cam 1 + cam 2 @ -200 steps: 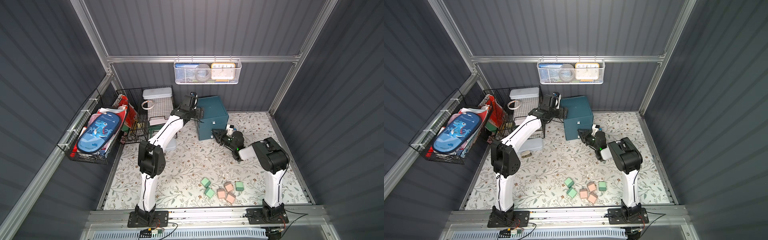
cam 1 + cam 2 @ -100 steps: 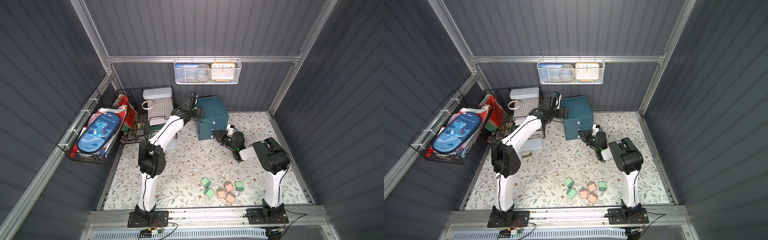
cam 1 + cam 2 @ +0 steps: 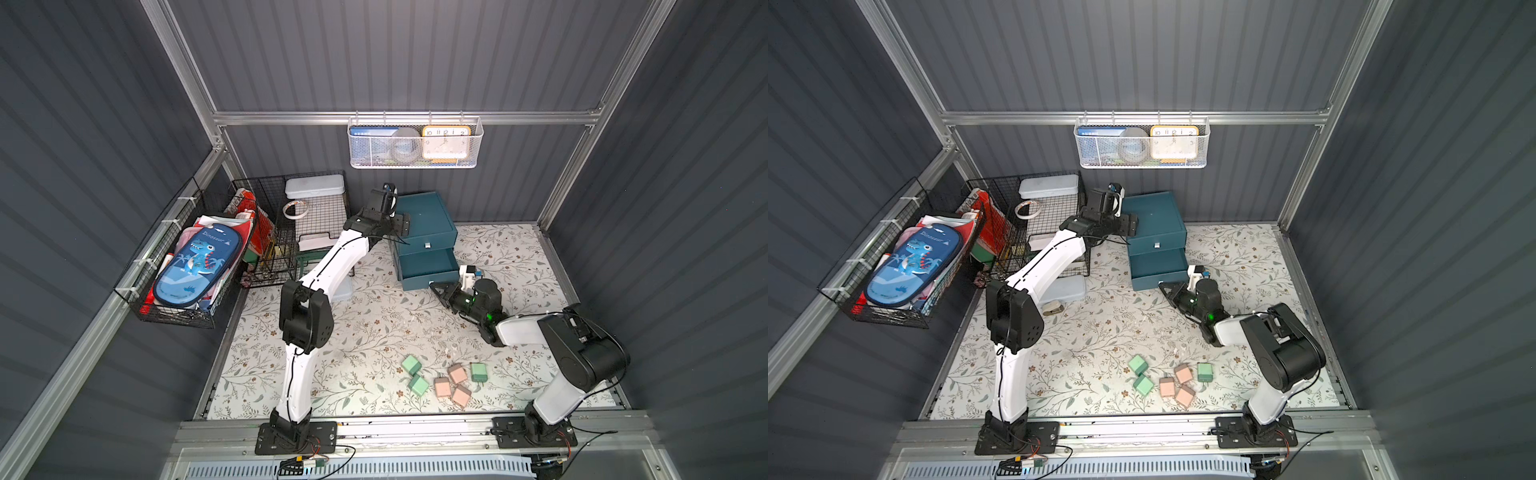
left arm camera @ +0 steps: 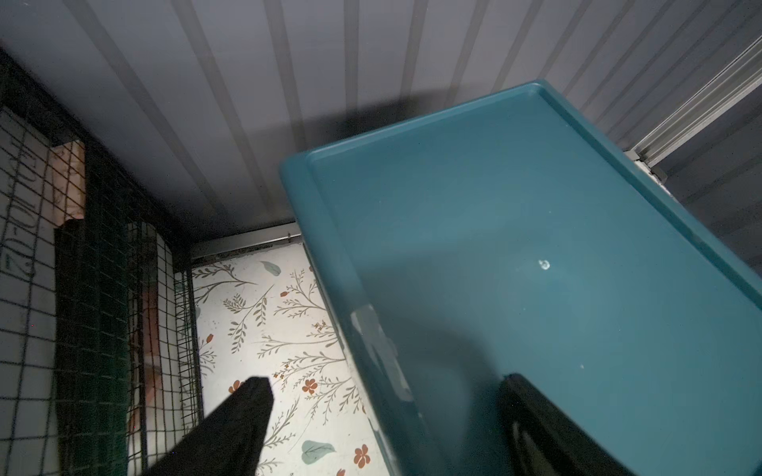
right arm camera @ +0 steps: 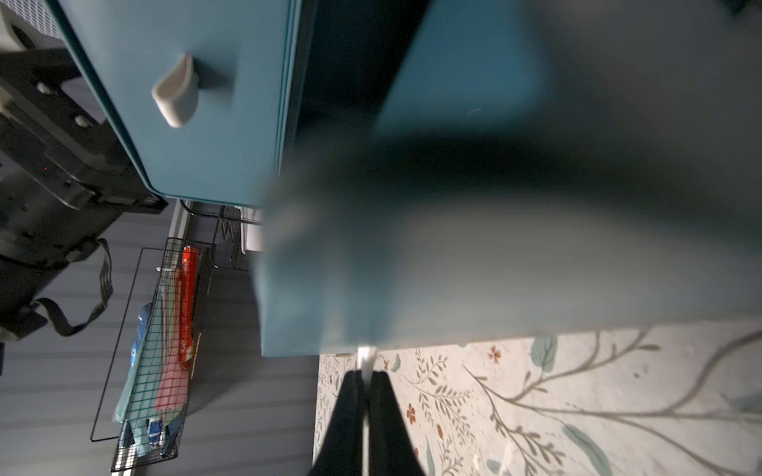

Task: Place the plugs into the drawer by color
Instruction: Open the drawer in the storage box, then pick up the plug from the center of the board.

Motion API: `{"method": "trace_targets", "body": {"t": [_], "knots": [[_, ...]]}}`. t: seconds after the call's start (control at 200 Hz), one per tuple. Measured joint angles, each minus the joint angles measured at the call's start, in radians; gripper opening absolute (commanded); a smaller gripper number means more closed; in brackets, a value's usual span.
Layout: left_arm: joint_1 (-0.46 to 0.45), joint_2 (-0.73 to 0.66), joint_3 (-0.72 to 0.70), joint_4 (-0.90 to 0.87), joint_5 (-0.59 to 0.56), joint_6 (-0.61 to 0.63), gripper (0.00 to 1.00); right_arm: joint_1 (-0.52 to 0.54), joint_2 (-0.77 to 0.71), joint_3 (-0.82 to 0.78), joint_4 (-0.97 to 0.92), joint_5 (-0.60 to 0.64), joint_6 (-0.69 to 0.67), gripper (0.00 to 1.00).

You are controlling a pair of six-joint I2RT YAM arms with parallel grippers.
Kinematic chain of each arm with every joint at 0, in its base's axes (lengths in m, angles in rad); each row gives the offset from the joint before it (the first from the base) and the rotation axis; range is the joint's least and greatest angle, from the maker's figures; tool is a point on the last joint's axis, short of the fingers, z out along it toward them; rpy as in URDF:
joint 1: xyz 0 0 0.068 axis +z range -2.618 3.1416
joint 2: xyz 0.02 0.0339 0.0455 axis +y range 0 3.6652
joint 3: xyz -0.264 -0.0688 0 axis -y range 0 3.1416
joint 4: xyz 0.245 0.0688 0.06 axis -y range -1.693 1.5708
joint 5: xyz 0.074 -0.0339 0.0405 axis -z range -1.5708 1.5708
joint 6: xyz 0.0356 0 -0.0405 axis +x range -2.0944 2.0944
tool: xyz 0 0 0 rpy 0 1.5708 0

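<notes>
We see the right jaws, apart a second ago, now pinched on the bottom drawer's white tab handle, apparently set to pull it wider; left jaws stand wide astride the cabinet top. Green and pink plugs wait lower centre.

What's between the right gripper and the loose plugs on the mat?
Nothing: both top views show only bare floral mat between the right gripper, shut on the pulled-out drawer's handle, and the green and pink plugs.
</notes>
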Motion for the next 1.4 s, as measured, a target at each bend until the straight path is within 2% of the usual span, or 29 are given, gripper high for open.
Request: {"method": "trace_targets", "body": {"t": [0.31, 0.61, 0.66, 0.761, 0.961, 1.091, 1.196, 1.286, 1.401], "knots": [[0.0, 0.0, -0.001, 0.003, 0.002, 0.0, 0.92, 0.056, -0.183, -0.057, -0.181, 0.055, -0.083, 0.0], [0.0, 0.0, -0.001, 0.003, -0.002, 0.0, 0.92, 0.066, -0.21, -0.069, -0.249, 0.076, -0.115, 0.0], [0.0, -0.001, -0.001, 0.003, -0.002, 0.0, 0.93, 0.066, -0.211, -0.069, -0.254, 0.077, -0.117, 0.07], [0.0, -0.001, 0.0, 0.002, -0.002, 0.0, 0.93, 0.066, -0.229, -0.069, -0.288, 0.072, -0.127, 0.28], [-0.001, -0.003, 0.031, -0.055, -0.002, -0.007, 0.94, 0.112, -0.386, -0.065, -0.526, 0.039, -0.229, 0.43], [-0.006, -0.029, 0.035, -0.128, -0.001, -0.009, 0.95, 0.201, -0.567, -0.048, -0.773, 0.079, -0.336, 0.48], [-0.013, -0.079, 0.0, -0.167, 0.001, -0.009, 0.95, 0.338, -0.658, -0.031, -0.958, 0.176, -0.425, 0.49], [-0.016, -0.153, -0.08, -0.177, 0.002, -0.009, 0.96, 0.467, -0.628, 0.013, -1.095, 0.275, -0.495, 0.49], [-0.017, -0.25, -0.184, -0.177, 0.001, -0.012, 0.96, 0.6, -0.464, 0.153, -1.247, 0.392, -0.585, 0.53]]}}
